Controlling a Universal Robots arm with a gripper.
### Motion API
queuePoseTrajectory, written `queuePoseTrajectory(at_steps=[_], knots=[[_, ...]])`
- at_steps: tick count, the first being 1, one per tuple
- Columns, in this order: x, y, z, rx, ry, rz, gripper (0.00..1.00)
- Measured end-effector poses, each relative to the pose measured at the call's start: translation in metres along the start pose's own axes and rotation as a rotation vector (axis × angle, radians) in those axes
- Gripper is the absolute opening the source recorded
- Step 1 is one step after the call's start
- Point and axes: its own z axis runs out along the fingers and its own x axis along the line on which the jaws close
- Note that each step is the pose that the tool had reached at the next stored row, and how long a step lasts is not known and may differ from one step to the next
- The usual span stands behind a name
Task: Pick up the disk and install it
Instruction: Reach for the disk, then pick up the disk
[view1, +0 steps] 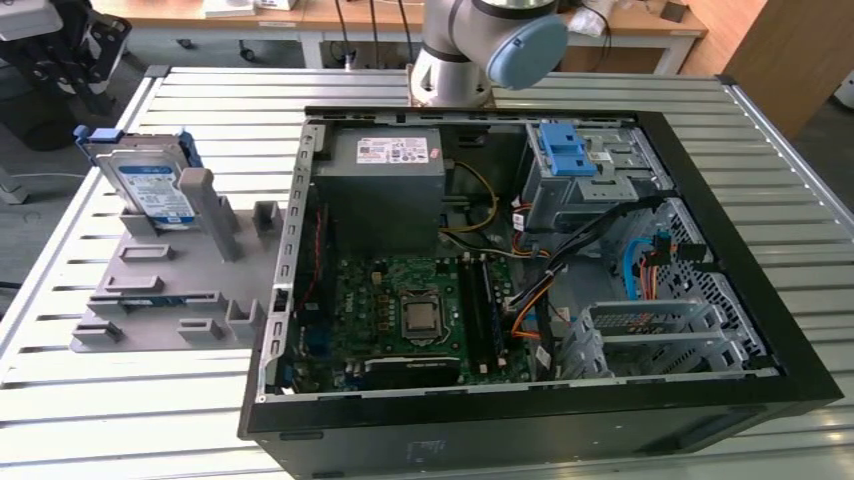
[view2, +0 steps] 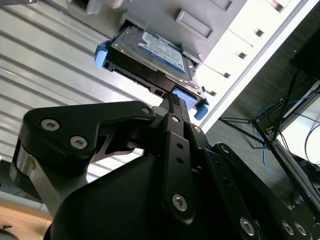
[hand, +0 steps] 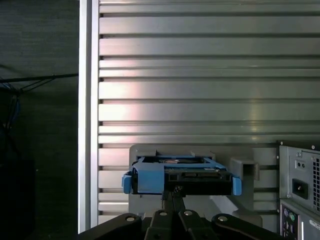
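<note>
The slatted metal bench (view1: 80, 420) carries everything. Largest on it is the open computer case (view1: 534, 425), with its board, cables and a bay (view1: 567, 150) with blue latches exposed. In the first wrist view a corner of the case sits off to one side of the tool (hand: 172, 192), well apart. Next in size is the grey holder (view1: 160, 300), a slotted fixture just beside the case. The disk (view1: 140, 180) stands on edge in 1 of its slots, not yet lifted. In both wrist views it lies straight ahead of the tool's tips, with its blue carrier bracket (hand: 150, 179) facing them end-on.

The tool (view2: 172, 100) looks clenched on nothing, its 2 fingers (view2: 176, 120) pressed together and pointing at the disk's near end. How close the tips are to it I cannot tell.

The step in hand, as I judge it, is the approach for the pick. Done well, the tool spreads before it reaches the bracket, keeps centred on the disk's short end, and closes on the silver body or the firm bracket rails rather than on a flexing tab. Lifting along the slot's line should keep the disk from binding in the holder.

Smallest are the labels. The disk's white-and-blue label (view2: 161, 49) carries print too fine to make out, and a white sticker (view1: 394, 150) sits on the grey box (view1: 387, 195) inside the case.
</note>
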Motion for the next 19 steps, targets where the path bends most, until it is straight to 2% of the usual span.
queuePoseTrajectory(at_steps=[14,19], knots=[[0.0008,0.0,0.0,0.0,0.0002,-0.006,0.11],[0.0008,0.0,0.0002,0.0006,0.0036,-0.086,0.11]])
